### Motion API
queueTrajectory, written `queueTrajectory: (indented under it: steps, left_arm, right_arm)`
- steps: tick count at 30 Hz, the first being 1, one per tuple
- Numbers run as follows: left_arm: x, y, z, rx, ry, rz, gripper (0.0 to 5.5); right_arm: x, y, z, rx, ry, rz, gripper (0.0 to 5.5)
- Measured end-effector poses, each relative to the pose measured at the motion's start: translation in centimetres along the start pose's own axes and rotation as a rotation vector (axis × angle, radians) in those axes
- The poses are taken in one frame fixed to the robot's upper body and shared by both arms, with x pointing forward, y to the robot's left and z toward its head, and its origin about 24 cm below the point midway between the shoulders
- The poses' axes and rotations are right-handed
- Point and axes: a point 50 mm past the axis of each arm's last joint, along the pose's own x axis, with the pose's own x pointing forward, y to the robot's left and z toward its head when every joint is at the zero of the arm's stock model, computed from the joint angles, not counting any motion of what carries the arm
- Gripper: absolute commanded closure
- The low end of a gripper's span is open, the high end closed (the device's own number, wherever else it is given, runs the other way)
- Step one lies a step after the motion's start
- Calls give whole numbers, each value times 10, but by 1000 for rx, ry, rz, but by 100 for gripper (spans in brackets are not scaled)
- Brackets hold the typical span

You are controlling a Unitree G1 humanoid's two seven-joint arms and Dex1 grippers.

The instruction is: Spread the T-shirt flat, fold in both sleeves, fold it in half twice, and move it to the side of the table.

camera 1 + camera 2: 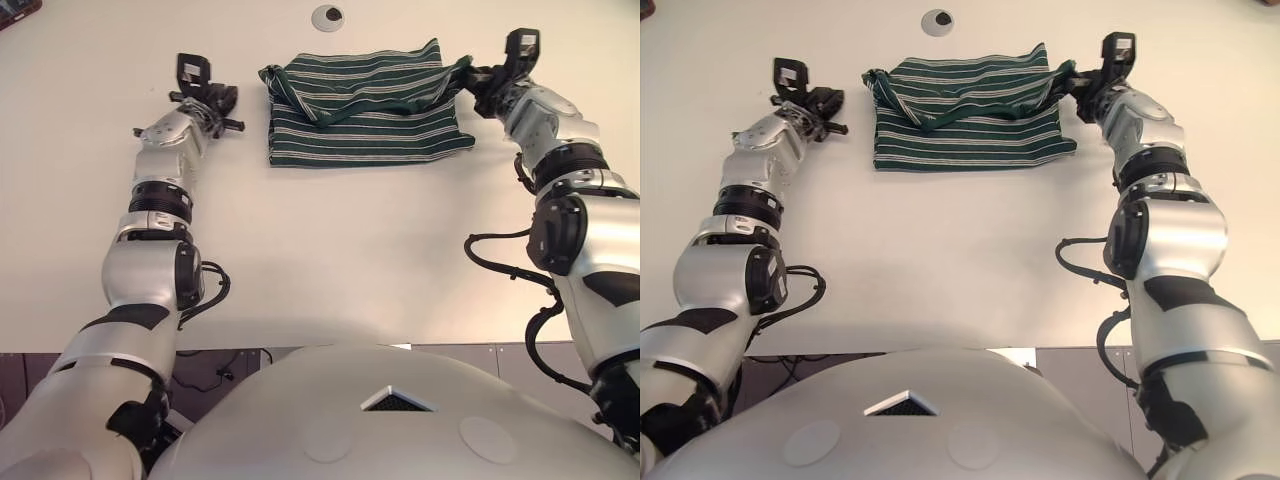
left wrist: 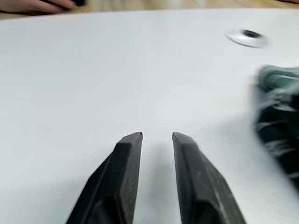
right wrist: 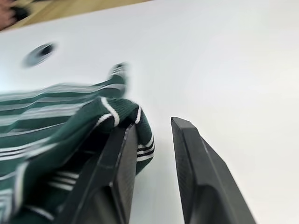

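1. On a white table (image 1: 320, 250), at its far centre, a green striped T-shirt (image 1: 365, 115) lies as a compact rectangle. It is already folded in layers, with the top layer rumpled into a loose diagonal ridge rather than flat.
2. The right gripper (image 3: 155, 124) sits at the shirt's far right corner, jaws moderately apart. A raised bunch of cloth drapes against and over one finger (image 3: 117, 163), but the gap between the two shows bare table, so nothing is pinched.
3. The left gripper (image 2: 157, 136) hangs low over bare table just beside the shirt's left edge, jaws narrowly parted and empty, clear of the cloth.
4. A round cable grommet (image 1: 327, 16) is set in the tabletop beyond the shirt, apart from it.
5. Judging from the layout, the sleeves and at least one half-fold look done. The step in hand appears to be the last fold, or a tidy-up ahead of the move to the side.
6. To do it well, the right jaws should close on every layer at that corner, not only the top hem, while the left claw takes the matching left corner. Both should lift evenly and low and lay edge onto edge — then press out the ridge, so the bundle does not spring open when slid aside.
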Motion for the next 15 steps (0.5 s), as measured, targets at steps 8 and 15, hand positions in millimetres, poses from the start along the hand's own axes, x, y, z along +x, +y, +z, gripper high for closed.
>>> queueTrajectory:
  steps: [8,15]
  left_arm:
    - [-43,-73,23,123,-303,-507,532]
    - [-49,-139,-3,230,-80,-767,550]
  right_arm:
    - [-3,22,-14,-449,41,356,513]
    - [-3,13,-18,-477,64,267,464]
